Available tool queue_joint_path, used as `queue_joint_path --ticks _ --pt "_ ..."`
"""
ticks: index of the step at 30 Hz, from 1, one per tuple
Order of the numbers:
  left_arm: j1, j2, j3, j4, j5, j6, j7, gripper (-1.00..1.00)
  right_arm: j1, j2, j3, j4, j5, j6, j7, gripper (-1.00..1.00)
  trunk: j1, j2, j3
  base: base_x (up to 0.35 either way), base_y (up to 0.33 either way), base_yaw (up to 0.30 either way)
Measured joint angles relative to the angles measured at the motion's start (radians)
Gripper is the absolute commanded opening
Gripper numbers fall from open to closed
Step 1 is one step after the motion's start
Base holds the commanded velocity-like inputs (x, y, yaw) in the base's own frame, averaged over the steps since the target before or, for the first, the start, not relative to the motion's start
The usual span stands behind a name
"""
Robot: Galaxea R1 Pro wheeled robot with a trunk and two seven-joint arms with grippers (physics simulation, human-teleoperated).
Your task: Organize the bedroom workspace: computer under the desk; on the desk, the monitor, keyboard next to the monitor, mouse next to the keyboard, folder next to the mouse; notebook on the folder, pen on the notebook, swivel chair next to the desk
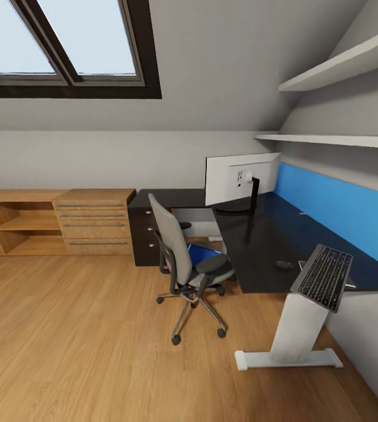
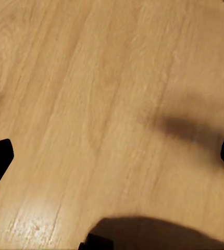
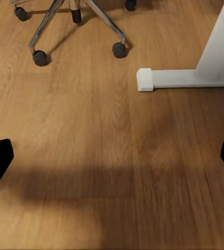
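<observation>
Light wood plank floor (image 1: pixel 77 340) fills the near ground. In each wrist view two black fingertips sit wide apart at the frame edges with bare floor between them: the left gripper (image 2: pixel 112 156) is spread and holds nothing, and the right gripper (image 3: pixel 112 159) is likewise spread and holding nothing. The right wrist view also takes in a white desk foot (image 3: pixel 166 79) and the chair's metal star base on castors (image 3: pixel 75 26).

Further on, the swivel chair (image 1: pixel 186 266) stands just beside the desk (image 1: pixel 259 234), its back turned toward the camera. The blue folder (image 1: pixel 200 253) lies flat on the seat, partly hidden by the backrest.

The keyboard (image 1: pixel 323 276) rests at the desk's near end, tilted, with its near edge projecting over the desk edge. The mouse (image 1: pixel 283 265) lies on the black top near the keyboard, on the side toward the monitor. The monitor (image 1: pixel 241 177) stands upright further along, white back showing, near the blue back panel (image 1: pixel 335 205).

Beyond, a black drawer cabinet (image 1: pixel 145 237) sits under the desk's far wing, beside a wooden drawer chest (image 1: pixel 95 223) and open shelving (image 1: pixel 13 225). A dark-framed skylight (image 1: pixel 65 47) is set in the sloped ceiling, and two wall shelves (image 1: pixel 341 99) hang above the desk.
</observation>
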Motion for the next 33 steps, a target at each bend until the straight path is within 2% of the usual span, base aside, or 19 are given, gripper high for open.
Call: queue_joint_path --ticks 2,3,4,5,6,10,13,15,16,19,22,23,25,29,30,33 --pt "0.000 -0.008 -0.001 -0.061 -0.003 0.011 0.001 1.00 0.000 0.002 0.000 -0.010 0.006 0.001 -0.001 1.00 0.008 -0.014 -0.006 0.000 0.000 0.000" --pt "0.000 -0.018 0.000 -0.182 -0.006 0.124 0.011 1.00 -0.006 0.004 -0.001 -0.090 0.007 0.019 -0.005 1.00 0.012 -0.021 -0.009 0.000 0.000 0.000" --pt "0.000 -0.019 0.001 -0.242 -0.007 0.159 0.018 1.00 -0.010 0.004 -0.002 -0.111 0.006 0.027 -0.006 1.00 0.015 -0.028 -0.012 0.000 0.000 0.000" --pt "0.000 -0.029 -0.004 -0.371 -0.007 0.340 0.099 1.00 -0.038 0.005 -0.003 -0.196 0.003 0.118 -0.013 1.00 0.019 -0.035 -0.016 0.000 0.000 0.000" --pt "-0.001 -0.037 -0.015 -0.514 -0.007 0.392 0.136 1.00 -0.081 0.006 -0.003 -0.217 0.003 0.169 -0.020 1.00 0.023 -0.042 -0.018 0.000 0.000 0.000" --pt "0.000 -0.054 -0.039 -0.632 -0.005 0.454 0.196 1.00 -0.200 0.008 -0.005 -0.231 0.003 0.318 -0.045 1.00 0.038 -0.070 -0.031 0.000 0.000 0.000" --pt "0.000 -0.071 -0.058 -0.733 -0.005 0.504 0.217 1.00 -0.329 0.010 -0.005 -0.205 0.003 0.471 -0.063 1.00 0.050 -0.091 -0.040 0.000 0.000 0.000" --pt "0.000 -0.084 -0.067 -0.785 -0.005 0.540 0.221 1.00 -0.383 0.013 -0.006 -0.181 0.003 0.518 -0.069 1.00 0.057 -0.105 -0.047 0.000 0.000 0.000" --pt "0.000 -0.099 -0.074 -0.839 -0.005 0.587 0.223 1.00 -0.430 0.017 -0.006 -0.156 0.003 0.549 -0.072 1.00 0.061 -0.112 -0.050 0.000 0.000 0.000" --pt "0.000 -0.121 -0.080 -0.927 -0.005 0.665 0.226 1.00 -0.499 0.026 -0.007 -0.122 0.002 0.578 -0.075 1.00 0.073 -0.133 -0.059 0.000 0.000 0.000" --pt "0.000 -0.143 -0.086 -1.059 -0.005 0.787 0.228 1.00 -0.585 0.042 -0.007 -0.084 0.002 0.614 -0.091 1.00 0.084 -0.154 -0.069 0.000 0.000 0.000" --pt "0.000 -0.159 -0.088 -1.125 -0.004 0.830 0.228 1.00 -0.621 0.069 -0.006 -0.074 0.002 0.673 -0.110 1.00 0.088 -0.161 -0.072 0.000 0.000 0.000" --pt "0.000 -0.172 -0.088 -1.146 -0.004 0.842 0.228 1.00 -0.637 0.088 -0.007 -0.071 0.003 0.716 -0.115 1.00 0.096 -0.175 -0.078 0.000 0.000 0.000" --pt "0.000 -0.180 -0.085 -1.152 -0.005 0.850 0.228 1.00 -0.649 0.108 -0.002 -0.044 0.008 0.747 -0.119 1.00 0.111 -0.203 -0.091 0.000 0.000 0.000" --pt "0.000 -0.175 -0.081 -1.147 -0.007 0.850 0.227 1.00 -0.653 0.118 -0.001 -0.018 0.010 0.754 -0.119 1.00 0.115 -0.210 -0.094 0.000 0.000 0.000" --pt "0.000 -0.164 -0.080 -1.146 -0.007 0.849 0.227 1.00 -0.653 0.120 -0.001 -0.012 0.011 0.756 -0.118 1.00 0.127 -0.231 -0.103 0.000 0.000 0.000"
